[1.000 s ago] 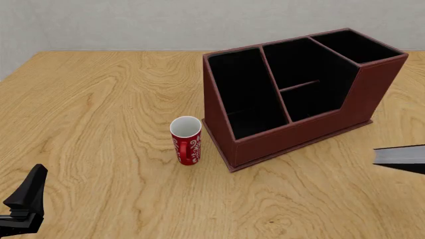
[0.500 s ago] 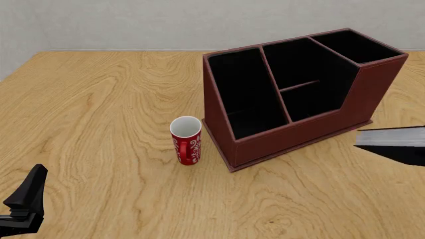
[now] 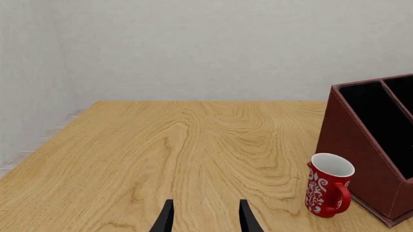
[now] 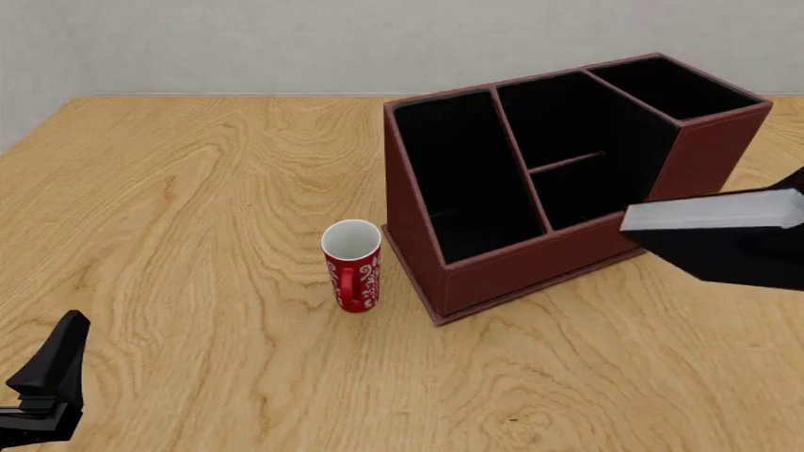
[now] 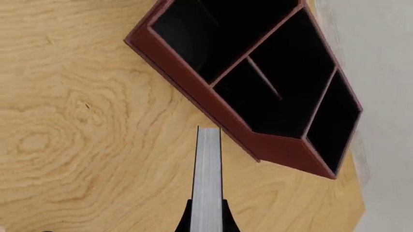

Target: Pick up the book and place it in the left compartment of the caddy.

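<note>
We count one mug, one caddy and one book on a single wood-grain table (image 4: 188, 207), with two arms at work. At the far left the left gripper (image 3: 204, 220) sits low above bare table, its two dark tapered fingers parted with nothing between them. Next comes the red mug (image 4: 352, 266), a glossy cylinder with white swirl patterning and a white interior, standing upright just beside the caddy's front left corner. The caddy (image 4: 553, 254) is a boxy reddish-brown leather-look organiser with a matte black lining and stepped sides; its left compartment (image 4: 462, 179) is one long narrow bay. Furthest right, the book (image 4: 716, 212), thin and black-covered with a pale page edge, hangs in the air before the caddy's right front, clamped edge-on in the right gripper (image 5: 206, 215).
</note>
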